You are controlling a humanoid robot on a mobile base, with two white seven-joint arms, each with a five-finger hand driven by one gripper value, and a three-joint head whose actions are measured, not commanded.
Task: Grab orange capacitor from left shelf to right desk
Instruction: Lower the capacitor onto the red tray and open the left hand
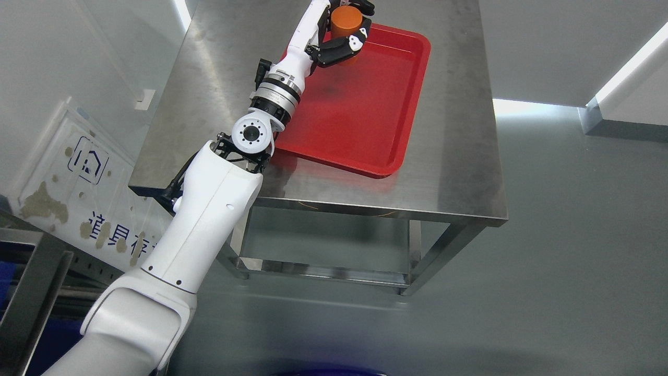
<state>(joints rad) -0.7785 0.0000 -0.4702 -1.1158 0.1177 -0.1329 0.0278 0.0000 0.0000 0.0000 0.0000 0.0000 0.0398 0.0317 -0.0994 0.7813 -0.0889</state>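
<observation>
We look down from the robot's head onto a steel table (459, 130) that fills the upper middle of the view. Its near edge runs across the middle of the picture, and its right near corner juts out over bare grey floor (574, 261). That floor lies open to the right of the table and in front of it.

A red tray (365, 104) with rounded corners lies on the table, turned a little askew. Its near edge sits back from the table's near edge, and a broad strip of bare steel runs along its right side. The tray's bed is bare across its middle and near part.

Our left arm (209, 209) comes in from the lower left, crosses the table's near left corner and stretches over the tray's left rim. The left hand (344, 36) is at the tray's far left corner, close to the top edge of the picture. Its dark fingers (336, 50) are curled round the orange capacitor (346, 22), an upright cylinder. We cannot tell whether the capacitor's base touches the tray.

At the left stands a white wall panel (78, 183) with a printed sign, and a metal frame (31, 292) shows at the lower left corner, just beside the arm's upper part.
</observation>
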